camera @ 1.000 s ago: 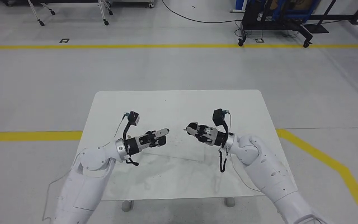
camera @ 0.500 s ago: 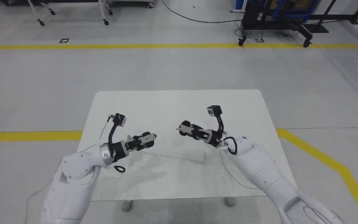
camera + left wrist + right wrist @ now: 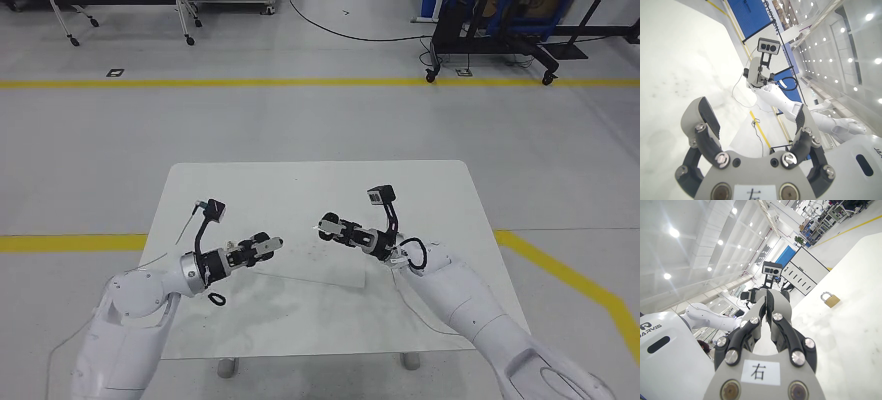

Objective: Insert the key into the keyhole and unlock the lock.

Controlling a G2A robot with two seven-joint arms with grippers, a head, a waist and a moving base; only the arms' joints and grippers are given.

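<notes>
You're basically still at the start here. Your left gripper (image 3: 753, 105) hangs over the worktop (image 3: 300, 190), jaws wide open and empty. Your right gripper (image 3: 766, 298) has its jaws pinched shut, and I can't tell if the key's in there. Farther out, the brass padlock (image 3: 830, 300) lies on the worktop with its shackle looking shut, so inserting and turning are both left.

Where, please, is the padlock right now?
In the right wrist view, the padlock lies on the white table beyond the right gripper, near its edge.
</notes>
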